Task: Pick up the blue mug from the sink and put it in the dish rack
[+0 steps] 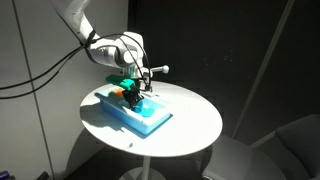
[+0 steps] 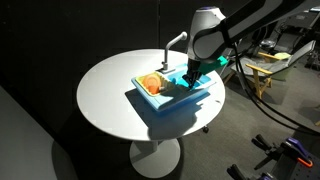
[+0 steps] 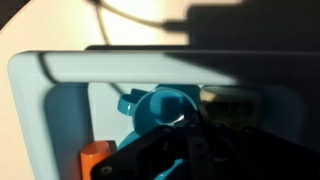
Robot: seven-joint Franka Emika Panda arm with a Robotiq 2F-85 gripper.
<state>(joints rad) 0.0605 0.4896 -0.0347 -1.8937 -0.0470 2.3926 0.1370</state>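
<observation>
Dark room around a round white table [image 1: 190,125], brightly lit from above. At the centre of both exterior views, resting on that table: a light blue toy tray unit, with the sink [image 2: 185,98] as its recessed basin and the dish rack [image 2: 150,84], a yellow tray holding round orange dishes, at the unit's left end in that view. Coming in from the upper left of an exterior view, a white robot arm [image 1: 75,20], bent downward, with the gripper [image 1: 131,94] hanging straight over the basin, low, at or just inside its rim. Top-down pose likely chosen for reaching the cup from above, past the basin walls on every side.

Wrist view, looking down: the blue mug [image 3: 162,108] at frame centre, bright blue, mouth up, handle pointing to the left of the frame, standing on the pale basin floor. Directly below it in the frame, dark fingers [image 3: 150,155] filling the lower edge and overlapping the cup's lower rim. Too dark and blurred there to see the contact clearly, but the fingers are clenched on the mug. Small orange piece [image 3: 92,155] at lower left, possibly part of the rack end. Hard shadow across the upper frame.

Judged from this: grasp step under way, mug in the sink, transfer to the rack not yet done.
</observation>
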